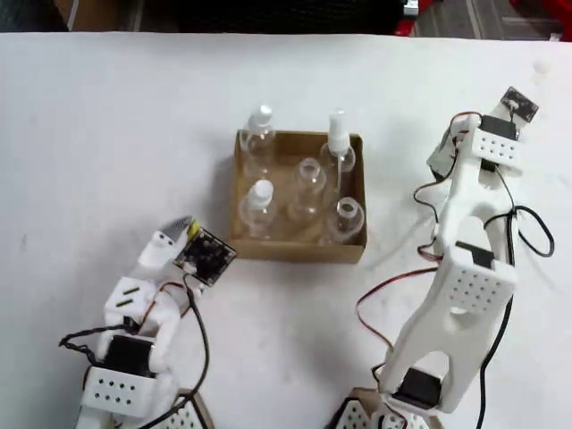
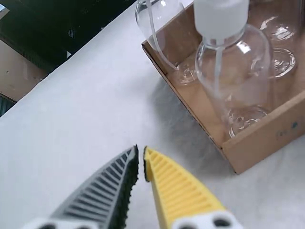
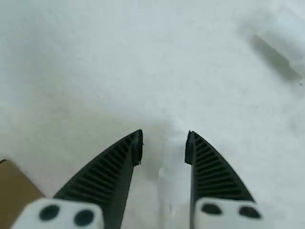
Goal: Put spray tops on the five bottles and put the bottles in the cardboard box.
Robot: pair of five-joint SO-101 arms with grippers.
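A white table (image 1: 116, 134) carries everything; its surface is matte and faintly mottled. Beyond its far edge runs a dark strip (image 1: 268, 13) of the room. Near the far left corner a brown patch (image 1: 94, 11) shows past the edge. Near the far right corner there is something red (image 1: 536, 11), too cut off to identify. Beside that, toward the middle, lies a grey-brown stretch of floor (image 1: 456, 18). In the left wrist view the same dark space lies past the table's edge, with a tan panel (image 2: 19, 71) next to it.
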